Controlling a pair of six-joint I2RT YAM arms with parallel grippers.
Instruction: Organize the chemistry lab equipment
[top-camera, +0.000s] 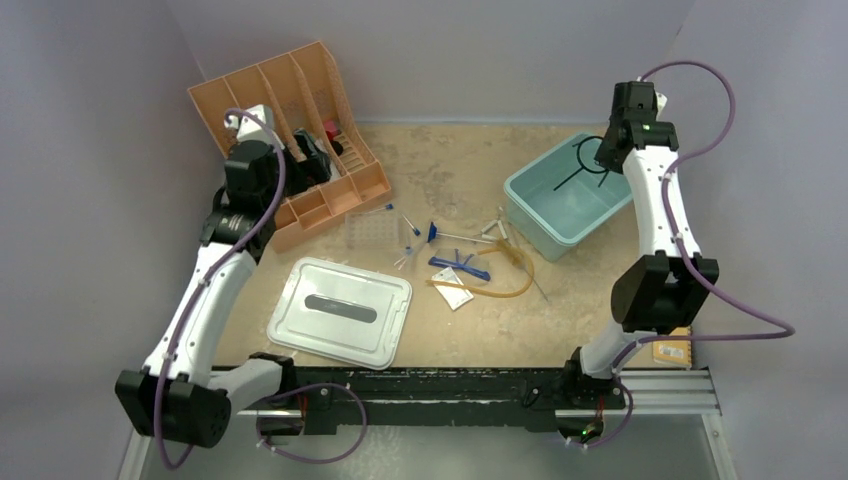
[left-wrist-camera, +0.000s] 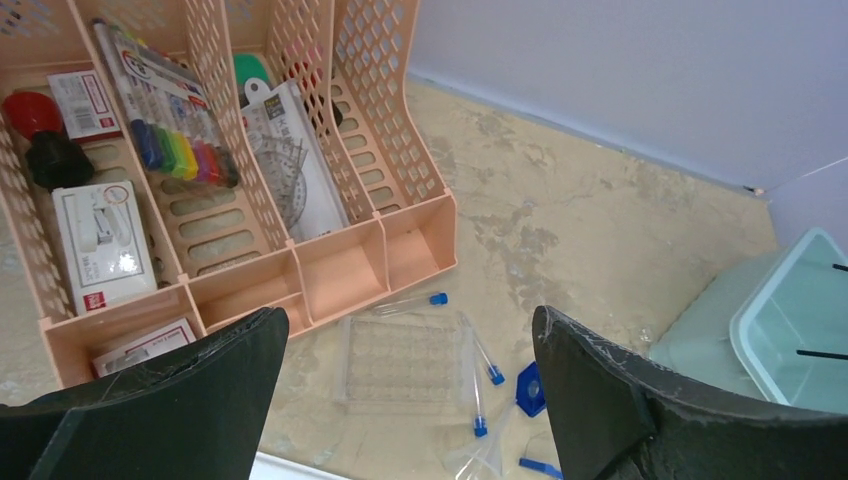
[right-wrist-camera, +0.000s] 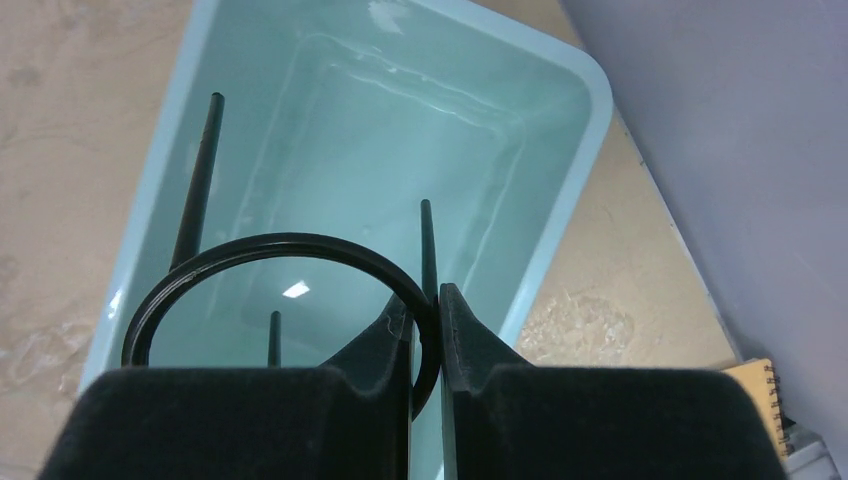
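Observation:
My right gripper (right-wrist-camera: 432, 300) is shut on the rim of the black wire ring (right-wrist-camera: 270, 242), whose thin legs hang down over the teal bin (right-wrist-camera: 590, 130). In the top view this ring (top-camera: 590, 150) sits above the bin's far end. My left gripper (left-wrist-camera: 408, 318) stands open and empty above the peach organizer. Mid-table lie the rack (top-camera: 372, 228), wire triangle (top-camera: 492, 232), blue tools (top-camera: 460, 265), amber hose (top-camera: 500, 290) and small clear packet (top-camera: 455, 295).
The peach slotted organizer (top-camera: 330, 200) holds stationery at the back left, under my left wrist. A pale lid (top-camera: 340, 312) lies at the front left. The teal bin (top-camera: 528, 225) stands at the back right. An orange notebook (top-camera: 672, 350) lies by the right arm's base.

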